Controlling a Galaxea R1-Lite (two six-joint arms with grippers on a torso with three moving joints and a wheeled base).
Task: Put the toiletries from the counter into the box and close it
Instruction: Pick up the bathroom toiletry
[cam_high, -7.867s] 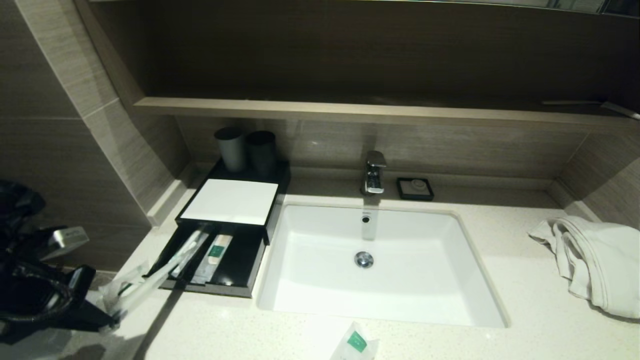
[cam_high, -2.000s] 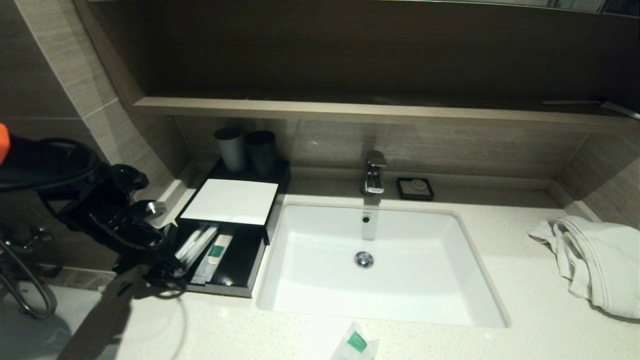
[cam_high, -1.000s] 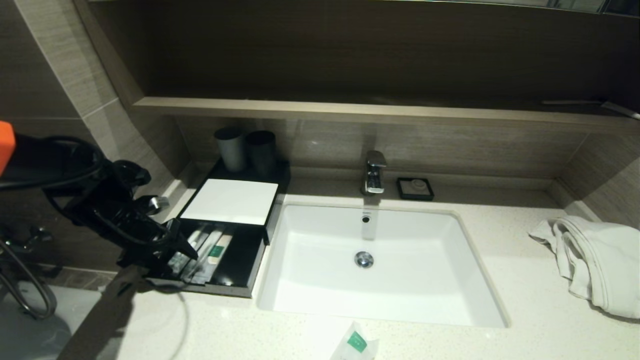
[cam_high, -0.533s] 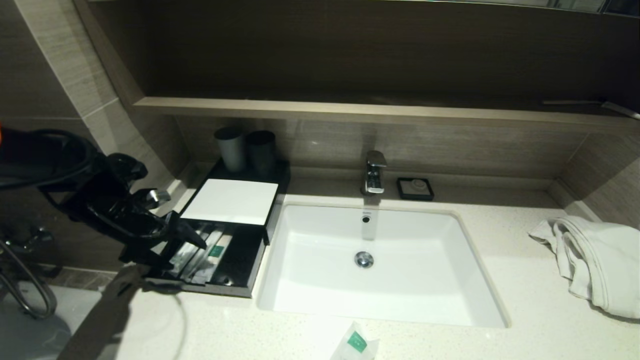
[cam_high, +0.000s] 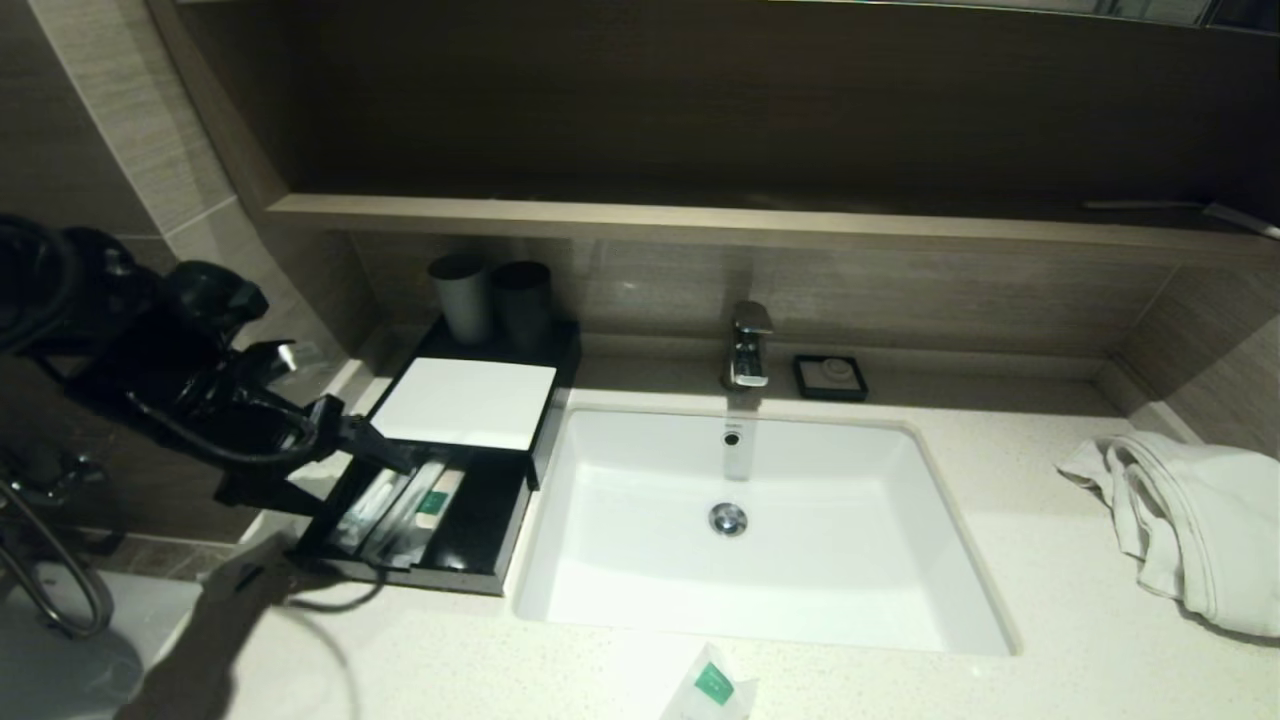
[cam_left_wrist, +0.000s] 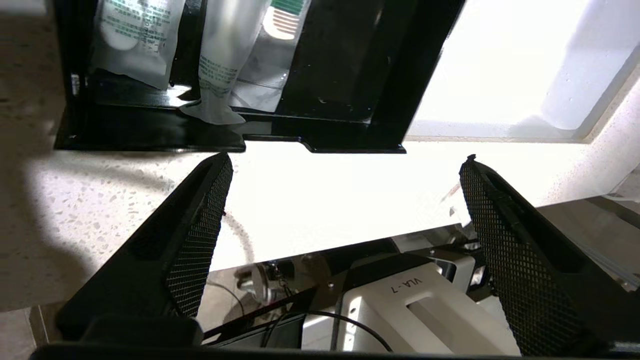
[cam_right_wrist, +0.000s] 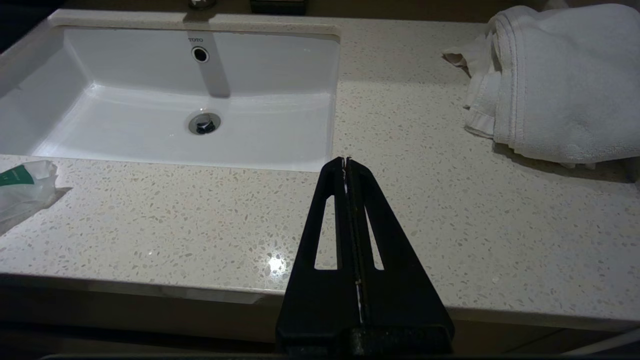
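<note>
The black box (cam_high: 460, 402) with a white top panel stands left of the sink, its drawer (cam_high: 478, 530) pulled out. In the drawer lie the long toothbrush pack (cam_high: 372, 500) and a sachet with a green mark (cam_high: 436, 500); both show in the left wrist view, the pack (cam_left_wrist: 220, 65) beside the sachet (cam_left_wrist: 280, 25). My left gripper (cam_high: 360, 470) hovers over the drawer's left side, open and empty (cam_left_wrist: 345, 162). One packet with a green mark (cam_high: 712, 688) lies on the counter (cam_high: 900, 690) in front of the sink, also in the right wrist view (cam_right_wrist: 22, 192). My right gripper (cam_right_wrist: 346, 160) is shut and empty over the counter's front edge.
A white sink (cam_high: 760, 530) with a tap (cam_high: 748, 345) fills the middle. Two dark cups (cam_high: 495, 295) stand on the back of the box. A small black soap dish (cam_high: 830, 377) sits right of the tap. A white towel (cam_high: 1190, 520) lies at the right. A wooden shelf (cam_high: 700, 222) runs above.
My left gripper has moved across to the drawer with its jaws open. The toothbrush pack it carried earlier now lies in the drawer. The right arm has not moved.
</note>
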